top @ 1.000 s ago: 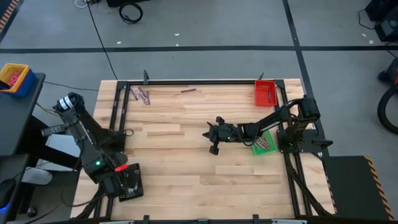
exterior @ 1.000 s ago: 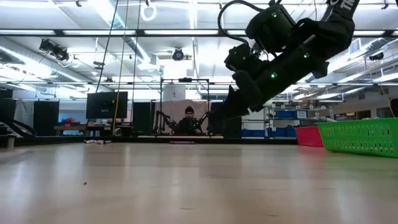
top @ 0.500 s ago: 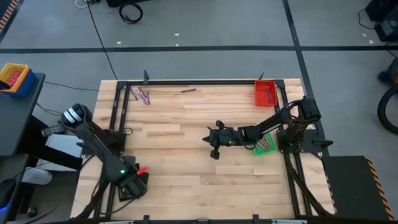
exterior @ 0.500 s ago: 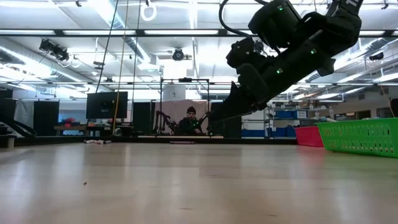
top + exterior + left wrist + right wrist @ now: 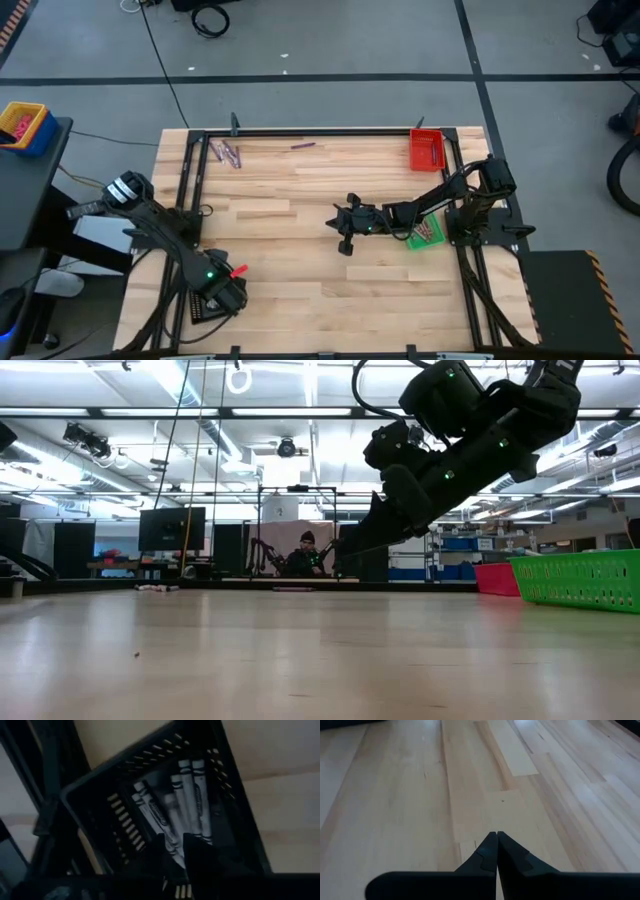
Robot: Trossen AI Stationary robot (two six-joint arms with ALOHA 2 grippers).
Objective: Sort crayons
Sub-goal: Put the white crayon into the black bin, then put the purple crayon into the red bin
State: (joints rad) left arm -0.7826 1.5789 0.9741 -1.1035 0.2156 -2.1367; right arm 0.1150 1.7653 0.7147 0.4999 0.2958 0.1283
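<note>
The left gripper [image 5: 174, 851] was held over the black tray [image 5: 240, 827] at the near left corner of the table [image 5: 300, 200]. Its fingers [image 5: 197, 852] were seen slightly parted, a narrow gap between them, with nothing gripped. Directly beneath them, pale grey crayons [image 5: 187, 802] lay side by side on the tray floor. From above, the same gripper [image 5: 225, 292] was seen over the tray [image 5: 200, 308] beside the left rail.

The right gripper [image 5: 497, 837] was poised above bare wood near the middle of the table, its fingertips pressed together and empty. From above it [image 5: 343, 238] was seen left of the green tray [image 5: 425, 232], in which several crayons lay. In the low view it [image 5: 345, 550] hung clear of the tabletop.

Further out, a red tray [image 5: 426, 150] sat at the far right corner. Purplish crayons [image 5: 228, 153] lay loose near the far left corner, and a single one [image 5: 303, 146] rested by the far edge.
</note>
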